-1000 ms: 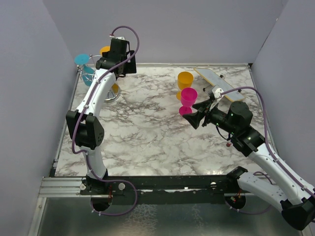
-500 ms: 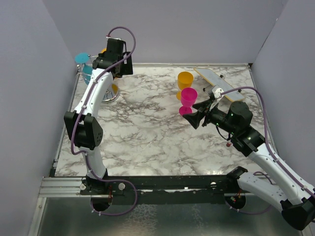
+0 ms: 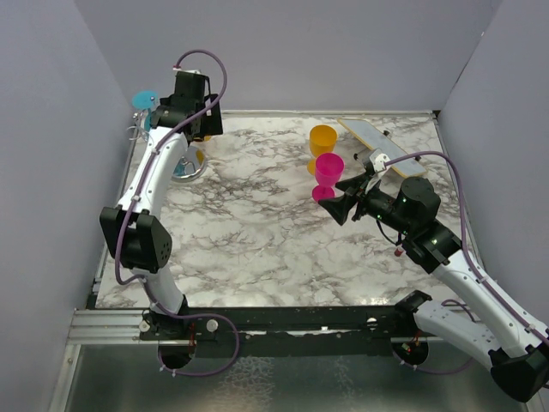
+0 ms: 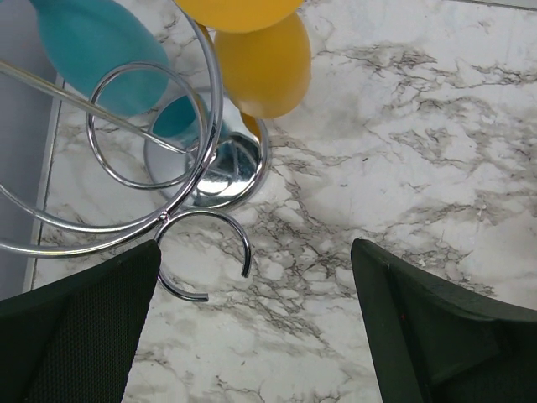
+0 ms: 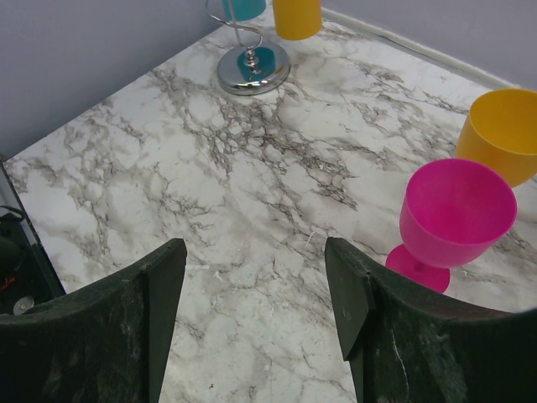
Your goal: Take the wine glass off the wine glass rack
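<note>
The thin silver wire wine glass rack [image 4: 225, 175], with curled hoops and a round shiny disc base, stands at the upper left of the overhead frame on the white, grey-veined marble tabletop [image 3: 257, 232]. There it is largely hidden behind the left arm. Two glasses hang in it: a teal plastic wine glass [image 4: 92, 59] at the upper left of the left wrist frame, and an orange plastic wine glass [image 4: 262, 65] at its top centre. Both are close against the wire hoops. The left gripper [image 4: 256, 256] hovers above the rack, its jaws spread wide with nothing held. One open wire hoop shows in the gap between them, and neither glass is touched.

The right gripper [image 5: 254, 260] sits right of centre in the overhead frame, jaws partly open and empty. It is just beside a pink plastic goblet [image 3: 328, 170] that stands upright on the tabletop. Just above the goblet in that frame stands a yellow-orange plastic cup [image 3: 322, 140]; whether the two touch cannot be told. A flat pale board [image 3: 377, 142] lies toward the upper right.
</note>
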You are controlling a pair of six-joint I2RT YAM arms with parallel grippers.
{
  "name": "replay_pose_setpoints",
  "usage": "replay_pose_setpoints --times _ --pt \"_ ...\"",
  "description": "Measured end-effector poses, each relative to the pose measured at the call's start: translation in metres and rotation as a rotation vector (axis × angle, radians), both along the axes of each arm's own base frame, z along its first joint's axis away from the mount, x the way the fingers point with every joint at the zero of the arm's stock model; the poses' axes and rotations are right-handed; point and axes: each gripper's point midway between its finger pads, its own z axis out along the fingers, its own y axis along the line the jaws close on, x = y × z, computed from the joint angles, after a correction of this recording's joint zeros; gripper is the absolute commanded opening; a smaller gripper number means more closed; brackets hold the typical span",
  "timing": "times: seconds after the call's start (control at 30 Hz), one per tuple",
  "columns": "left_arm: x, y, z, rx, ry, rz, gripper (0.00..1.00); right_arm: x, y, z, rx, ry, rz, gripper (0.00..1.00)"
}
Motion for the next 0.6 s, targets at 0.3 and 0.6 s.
replay_pose_setpoints --times 0.3,0.6 --pt "-0.019 0.030 -0.001 0.021 0.016 0.063 0.99 0.000 0.000 0.000 0.000 0.000 0.000 0.68" --pt "-0.035 0.053 0.005 0.023 0.009 0.113 0.99 0.000 0.000 0.000 0.000 0.000 0.000 0.68"
